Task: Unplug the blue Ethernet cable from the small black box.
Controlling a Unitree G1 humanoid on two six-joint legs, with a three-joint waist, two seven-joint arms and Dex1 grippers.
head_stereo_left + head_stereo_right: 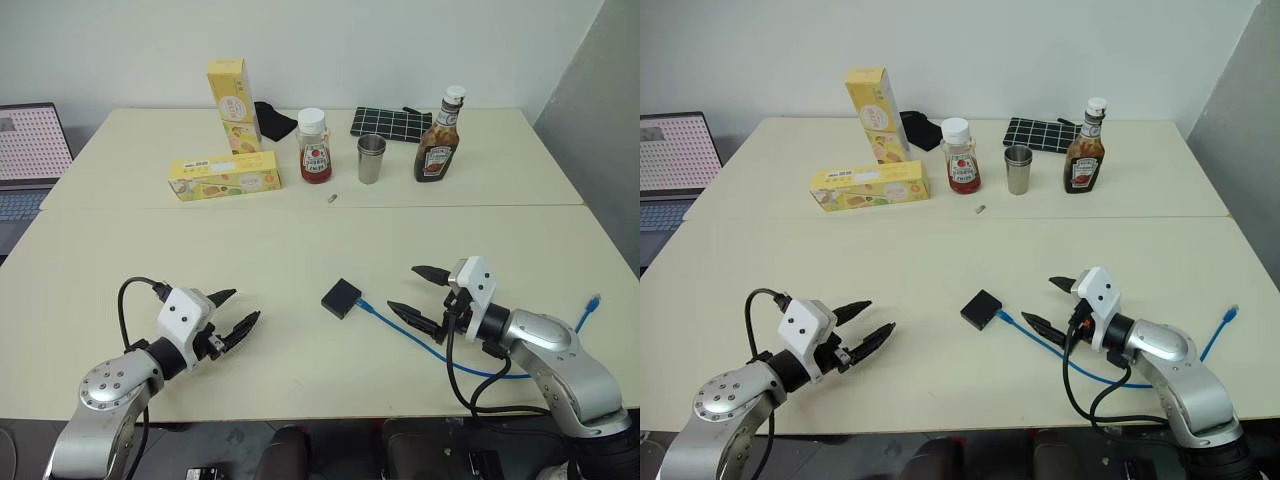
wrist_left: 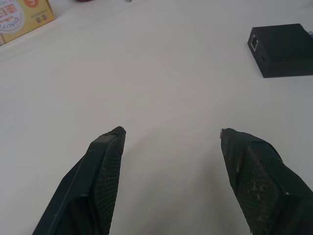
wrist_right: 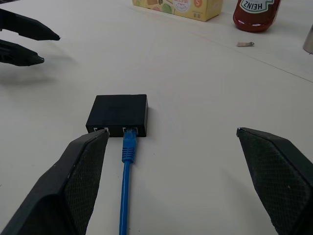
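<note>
Blue Ethernet cable (image 3: 125, 181) is seen plugged into the small black box (image 3: 119, 111), which lies mid-table between the grippers. Right gripper (image 1: 418, 291) is held spread wide near the plug, empty; left gripper (image 1: 236, 311) is also parted, empty.

Cream table (image 1: 300, 240) against white wall (image 1: 330, 45)

Small black box (image 3: 118, 115) lies flat on bench; blue Ethernet cable (image 3: 125, 186) still plugged into its side port.
</note>
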